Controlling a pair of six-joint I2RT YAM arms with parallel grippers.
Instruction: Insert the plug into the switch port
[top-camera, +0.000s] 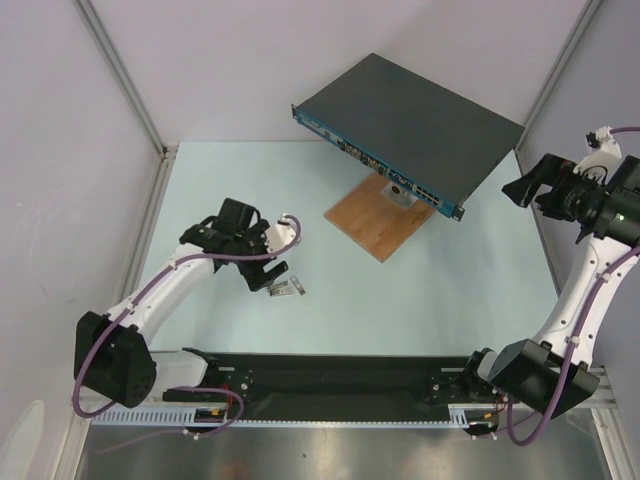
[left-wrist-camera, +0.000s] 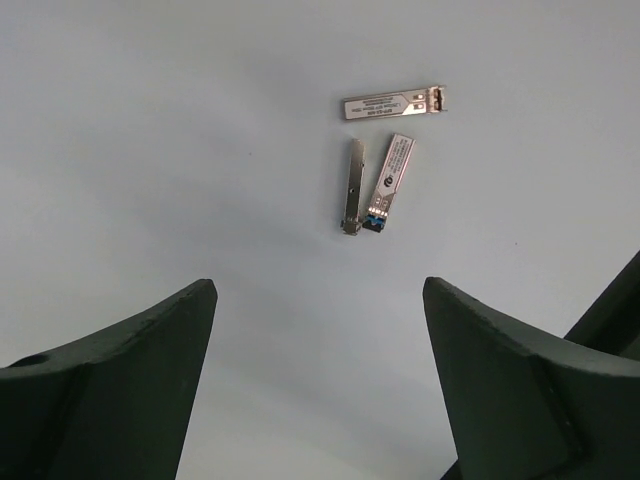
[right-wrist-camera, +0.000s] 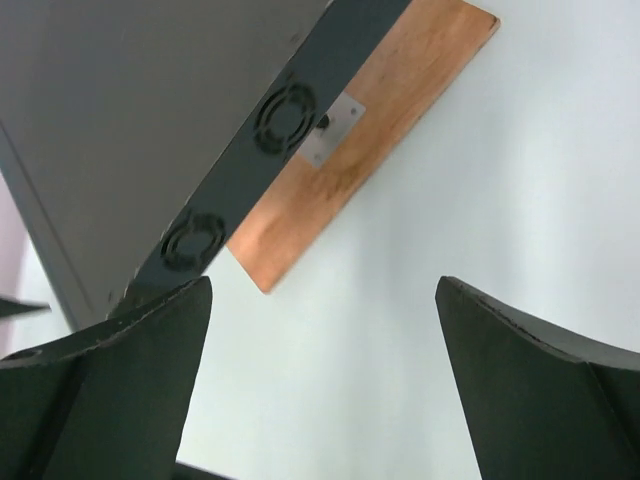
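Grey and flat, the switch (top-camera: 415, 120) sits at the far side of the pale table (top-camera: 250, 200), a bit to the right. Its thin blue front (top-camera: 375, 160) has rows of little holes and looks toward the near left. A brown wooden board (top-camera: 375, 218) lies under that front edge and pokes out toward the arms.

Three small shiny plugs (top-camera: 288, 289) lie on the table on the left side, well apart from the switch. The left wrist view shows them best. One plug (left-wrist-camera: 393, 103) lies sideways at the top. Two more lie just below it, side by side: a thin one (left-wrist-camera: 352, 185) and one with a blue end (left-wrist-camera: 389, 183). These two touch at their near ends.

The left pincer (top-camera: 268, 277) hangs just beside the plugs. Its two dark fingers (left-wrist-camera: 130, 390) are spread wide and nothing is between them (only bare table shows in the gap).

The right pincer (top-camera: 527, 190) is up at the right end of the switch. Its fingers (right-wrist-camera: 530, 380) are spread wide too, and it holds nothing. From its own camera I see the dark side of the switch with two round vents (right-wrist-camera: 283, 112), the wooden board, and a small metal plate (right-wrist-camera: 335, 130) on that board.
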